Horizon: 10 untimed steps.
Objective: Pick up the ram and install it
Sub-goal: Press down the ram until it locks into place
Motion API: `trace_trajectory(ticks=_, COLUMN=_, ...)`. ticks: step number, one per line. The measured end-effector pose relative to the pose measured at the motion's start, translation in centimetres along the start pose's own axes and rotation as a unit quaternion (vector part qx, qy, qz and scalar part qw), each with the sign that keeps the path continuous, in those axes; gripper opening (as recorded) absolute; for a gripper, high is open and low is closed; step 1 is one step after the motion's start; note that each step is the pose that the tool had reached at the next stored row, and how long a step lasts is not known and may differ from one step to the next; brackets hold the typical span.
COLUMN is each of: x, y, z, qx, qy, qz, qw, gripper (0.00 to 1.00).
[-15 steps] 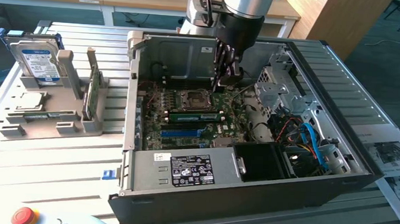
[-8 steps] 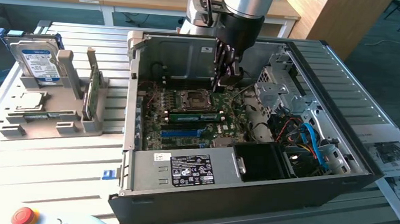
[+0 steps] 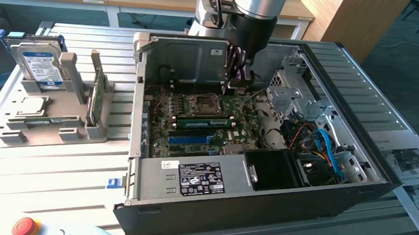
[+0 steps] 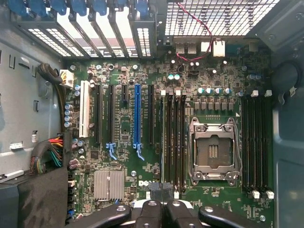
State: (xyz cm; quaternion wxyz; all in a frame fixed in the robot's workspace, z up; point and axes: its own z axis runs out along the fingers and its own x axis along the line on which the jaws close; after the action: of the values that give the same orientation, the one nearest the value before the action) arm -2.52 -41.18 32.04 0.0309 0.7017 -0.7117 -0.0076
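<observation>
The ram (image 3: 203, 121) is a narrow green stick standing in a memory slot beside the empty CPU socket (image 3: 199, 103) on the motherboard of the open computer case (image 3: 378, 175). In the wrist view I see the ram edge-on as a thin line (image 4: 163, 137) in the slot next to the black memory slots (image 4: 176, 137). My gripper (image 3: 238, 85) hangs inside the case above the board's rear part, apart from the ram. Its black fingers (image 4: 151, 211) press together, and the gripper (image 4: 164, 195) is shut with nothing between them.
A grey fixture (image 3: 76, 132) at the exterior view's left holds a blue-labelled hard drive (image 3: 41, 65), a green card on edge (image 3: 95, 90), a square chip (image 3: 31, 105) and a thin green strip lying flat (image 3: 51, 121). Cables (image 3: 326, 148) and a drive cage (image 3: 296, 95) crowd the case's right side. A red button (image 3: 24, 226) sits at the front.
</observation>
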Motion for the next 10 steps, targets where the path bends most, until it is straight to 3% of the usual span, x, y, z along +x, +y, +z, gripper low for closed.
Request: trace_trajectory(ticks=10, x=0.0, y=-0.01, z=0.01, qx=0.0005, qy=0.0001, qz=0.0, qw=1.0, gripper=0.1)
